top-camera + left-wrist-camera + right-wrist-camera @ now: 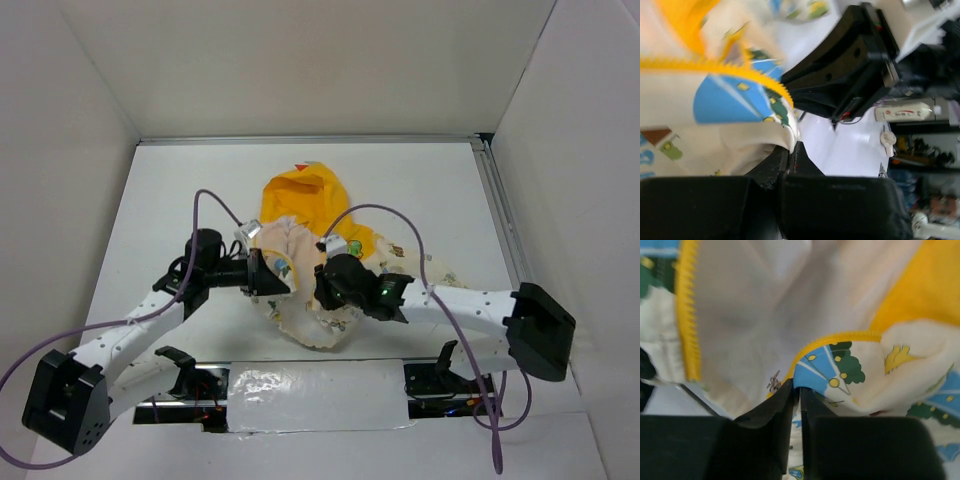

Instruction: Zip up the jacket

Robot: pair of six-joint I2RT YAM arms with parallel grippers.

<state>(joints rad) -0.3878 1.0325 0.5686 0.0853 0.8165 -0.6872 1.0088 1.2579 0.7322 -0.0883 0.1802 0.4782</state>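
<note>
Cream printed jacket (pixel 300 200) with a yellow hood lies crumpled at the middle of the table (pixel 170 190), with bare surface around it out to the walls (pixel 60 150). Left tool (pixel 790 152) is clenched on a fold of the jacket. Right tool (pixel 796 390) stands a slit apart with the yellow zipper edge (pixel 840 337) at its tips, though whether it grips cannot be told; both arms reach inward, well above the table, facing each other across the cloth.

I find no lettering, number or brand I can read; the red mark on the white plastic tube (pixel 903 111) is too blurred for me.
</note>
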